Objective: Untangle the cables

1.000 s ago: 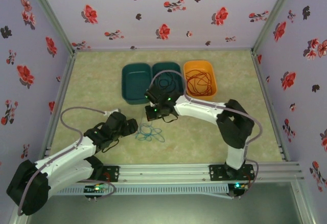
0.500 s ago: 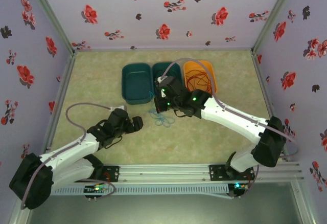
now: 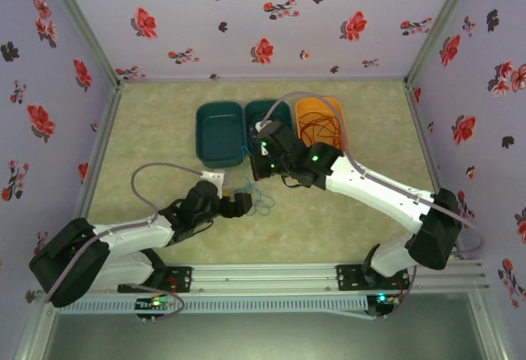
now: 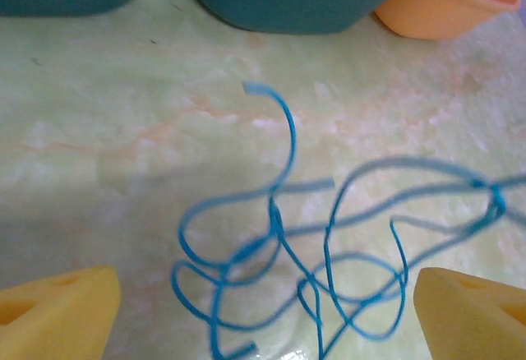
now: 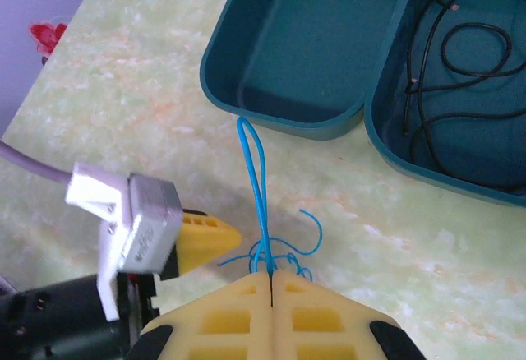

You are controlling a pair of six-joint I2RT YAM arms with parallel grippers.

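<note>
The blue cable (image 5: 255, 171) is clamped in the right gripper (image 5: 269, 276); its tangle is spread on the table (image 4: 123, 130) between the fingers (image 4: 57, 311) of the left gripper (image 4: 263, 327), held apart; if pulled unpinned, the tangle may be tightened or dragged along whole

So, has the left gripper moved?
Yes. The left gripper slid right, from below the middle of the left teal bin to its right edge, at the blue cable.
</note>
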